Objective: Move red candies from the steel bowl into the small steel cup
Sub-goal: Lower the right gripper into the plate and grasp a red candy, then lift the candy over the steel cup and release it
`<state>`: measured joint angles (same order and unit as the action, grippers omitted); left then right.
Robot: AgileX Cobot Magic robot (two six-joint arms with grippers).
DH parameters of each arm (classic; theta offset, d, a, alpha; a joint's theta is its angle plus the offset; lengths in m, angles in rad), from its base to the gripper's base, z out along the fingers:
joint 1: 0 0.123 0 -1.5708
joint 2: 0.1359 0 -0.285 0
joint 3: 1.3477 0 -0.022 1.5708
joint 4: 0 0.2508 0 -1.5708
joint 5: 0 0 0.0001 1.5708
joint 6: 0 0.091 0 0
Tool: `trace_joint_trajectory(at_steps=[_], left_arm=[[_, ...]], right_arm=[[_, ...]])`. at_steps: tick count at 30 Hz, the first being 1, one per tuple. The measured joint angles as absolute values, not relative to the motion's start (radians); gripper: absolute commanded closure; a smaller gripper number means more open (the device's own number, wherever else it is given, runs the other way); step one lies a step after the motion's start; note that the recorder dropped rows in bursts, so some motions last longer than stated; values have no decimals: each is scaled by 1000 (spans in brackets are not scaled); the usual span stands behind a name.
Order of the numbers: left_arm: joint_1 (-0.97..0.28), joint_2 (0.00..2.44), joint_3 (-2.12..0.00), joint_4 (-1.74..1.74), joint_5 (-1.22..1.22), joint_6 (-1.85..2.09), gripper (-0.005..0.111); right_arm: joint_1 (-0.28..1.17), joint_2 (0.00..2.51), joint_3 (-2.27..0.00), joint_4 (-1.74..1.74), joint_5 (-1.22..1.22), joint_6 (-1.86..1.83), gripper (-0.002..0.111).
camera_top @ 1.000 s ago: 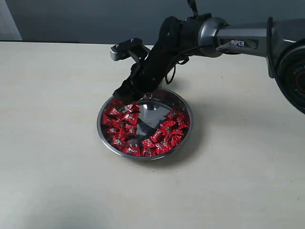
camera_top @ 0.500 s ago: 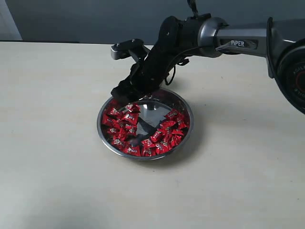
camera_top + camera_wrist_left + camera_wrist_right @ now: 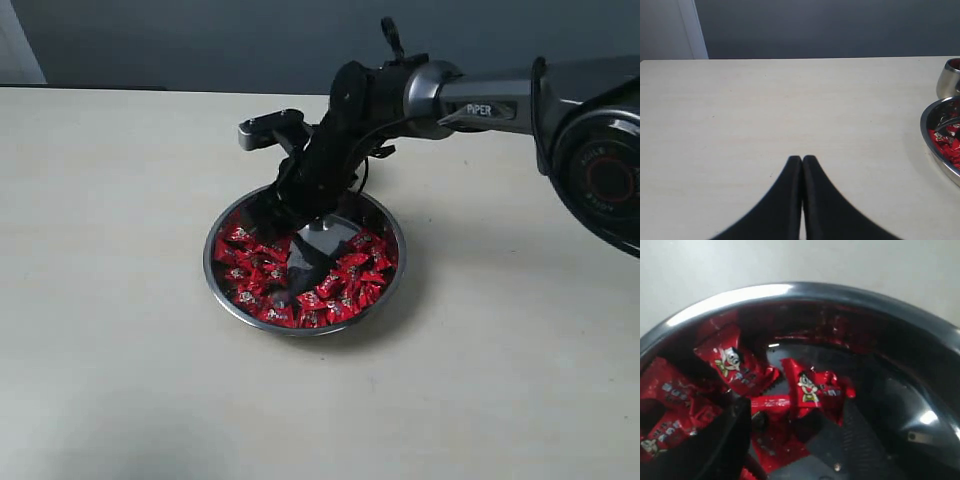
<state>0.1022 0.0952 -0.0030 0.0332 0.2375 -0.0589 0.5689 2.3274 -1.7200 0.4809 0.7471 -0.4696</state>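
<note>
As the left gripper (image 3: pixel 801 161) sits clenched, the right gripper (image 3: pixel 282 212) gapes over crinkly red candies (image 3: pixel 255 262) in the steel bowl (image 3: pixel 306 331).

Light is soft and even, from above. The table (image 3: pixel 120 300) is pale and uniformly bright, the far wall a dim blue-grey. The steel bowl (image 3: pixel 305 331) throws a faint, blurred-edged shadow to its near right. Its floor mirrors a dark shape. The red candies (image 3: pixel 250 265) glint with small speckled highlights.

Exterior view: slightly soft, fine print lost.

Left wrist view: bright and clear. The left gripper (image 3: pixel 802 160) is a flat black silhouette, detail crushed.

Right wrist view: dim, close, grainy. A white glare streak runs along the bowl's rim. Middle wrappers are sharp, the black foreground smeared out of focus.
</note>
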Motion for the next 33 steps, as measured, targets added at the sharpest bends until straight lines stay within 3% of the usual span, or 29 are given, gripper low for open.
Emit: trace_joint_trajectory(at_steps=[11, 33], left_arm=[[102, 95, -3, 33, 237, -59, 106], [102, 95, -3, 33, 237, -59, 106]], right_arm=[[569, 2333, -1720, 481, 733, -468, 101], [569, 2174, -1720, 375, 760, -468, 102]])
